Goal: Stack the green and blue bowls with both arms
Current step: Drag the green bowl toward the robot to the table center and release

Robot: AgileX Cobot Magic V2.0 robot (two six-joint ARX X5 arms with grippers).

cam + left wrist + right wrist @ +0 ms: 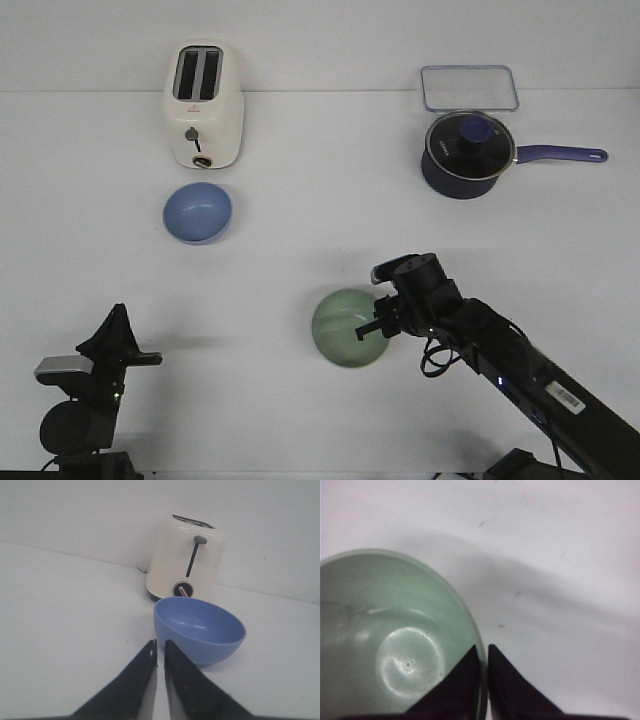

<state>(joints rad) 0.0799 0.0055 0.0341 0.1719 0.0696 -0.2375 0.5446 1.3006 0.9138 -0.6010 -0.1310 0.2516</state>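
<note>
Where the right gripper meets the green bowl, its two fingers are pinched onto the rim, one inside the wall and one outside, with only the thin edge between them; it is grasping the green bowl at the side facing the right arm. That bowl sits on the white counter near the front, right of centre. The blue bowl stands well apart from it, further back and to the left, just in front of the cream toaster. The left gripper is held above the counter at the front left, clenched with just a sliver between its tips and holding nothing, aimed toward the blue bowl but short of it.

To do this step well, I judge the right arm should lift straight up before travelling, keeping the bowl level, since a one-sided rim pinch lets it tilt or slip. The left gripper would need to part its fingers before it can take the blue bowl's rim or steady it for nesting.

How deep the pinch reaches down the green wall is cut off at the edge of the right wrist view, and whether the bowl's base touches the counter cannot be told. A navy saucepan and a clear lid sit far back right, clear of the path.
</note>
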